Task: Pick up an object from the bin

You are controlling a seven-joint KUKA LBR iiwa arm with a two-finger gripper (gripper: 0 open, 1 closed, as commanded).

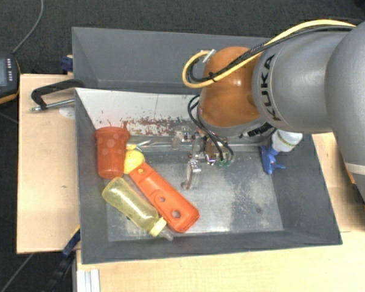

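Closest to me is the big grey arm (pixel 310 72), coming in over the bin (pixel 249 205) with its orange cover (pixel 228 93) and a yellow cable (pixel 255 41) looped across the top.

Most of what's in the bin sits bunched at the end away from the arm, so I'll use the long orange piece (pixel 167 199) as my reference. It's flat, rounded at the ends, has a few small holes along it, and lies at a slant on the bin floor. Pressed along its side, on the side away from the arm, is a see-through yellow bottle (pixel 131 205), or something like one, with a paler cap end. At the orange piece's far tip, toward the back wall, is a small yellow lump (pixel 134 160), and touching that is a red-orange cup (pixel 109 151) lying on its side. Well apart from the orange piece, over under the arm, are a blue thing (pixel 271 160) and a white thing (pixel 286 140) partly hidden by the arm.

The gripper (pixel 190 176) hangs below the orange cover, over bare floor just beyond the long orange piece toward the arm. That piece is the nearest thing to it, but I can't tell if they touch. Honestly can't tell how far open the gripper is, or whether it has hold of anything.
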